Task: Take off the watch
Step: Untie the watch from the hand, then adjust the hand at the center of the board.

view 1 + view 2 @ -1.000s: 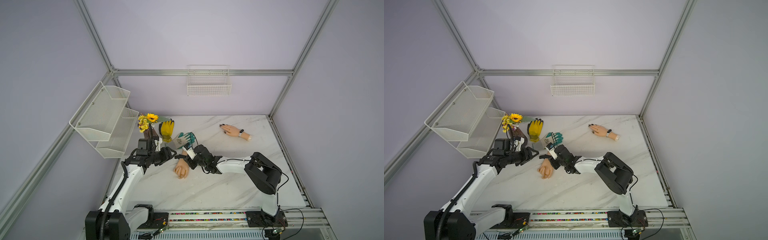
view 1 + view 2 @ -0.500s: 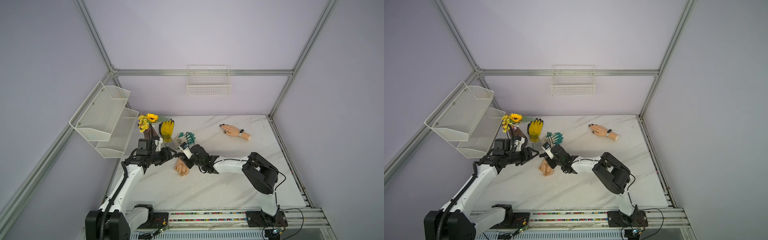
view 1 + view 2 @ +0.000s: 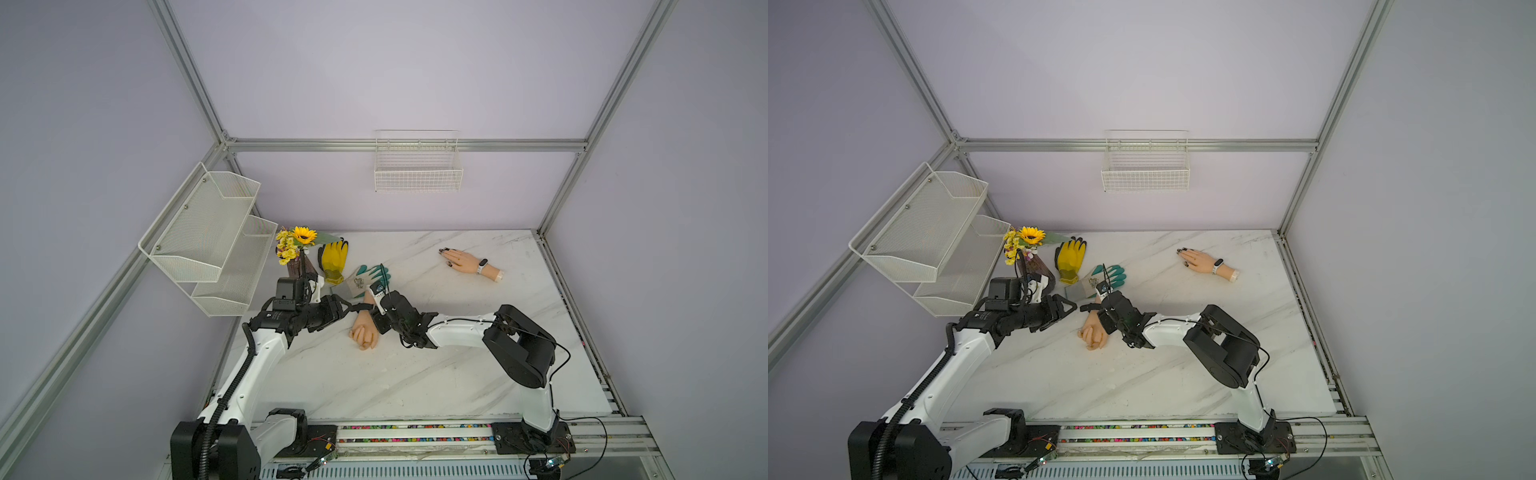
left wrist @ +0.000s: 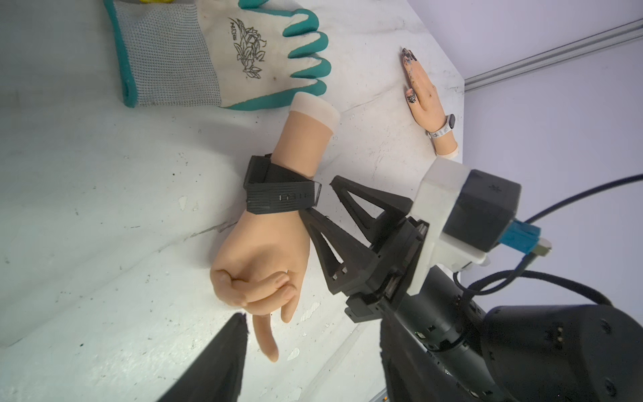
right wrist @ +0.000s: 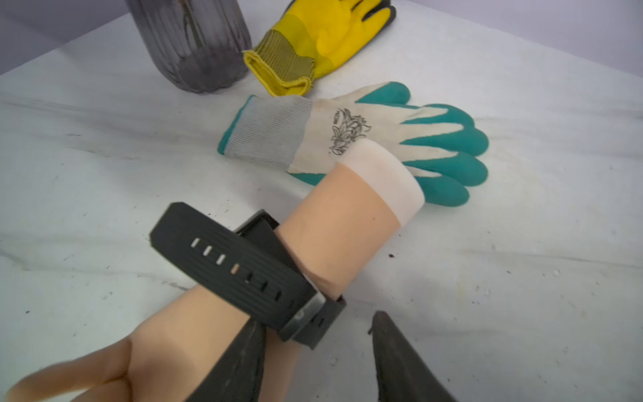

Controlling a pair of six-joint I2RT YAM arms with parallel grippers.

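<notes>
- black watch (image 4: 282, 198): sitting strapped round the wrist of the near mannequin hand (image 4: 264, 257) at mid-table, with the strap tail (image 5: 174, 226) sticking out free beyond the buckle (image 5: 306, 313); showing nothing of the pin.
- right gripper (image 4: 325, 205): standing with jaws parted and gripping nothing, one finger lying against the hand just beneath the buckle, the other hanging clear.
- left gripper (image 3: 1068, 313): hovering well above and away from the strap tail, jaws parted, gripping nothing.
- risk, judged: tugging the strap without pinning the loose hand, so dragging or rolling it across the table (image 3: 415, 374) and shoving the green glove (image 5: 348, 139) lying at its stump end.
- risk, judged: closing slantwise on the ribbed tail, so slipping off, or pulling the strap tighter instead of backing the pin out.
- risk, judged: wedging a finger under the buckle and levering the wrist upward.
</notes>
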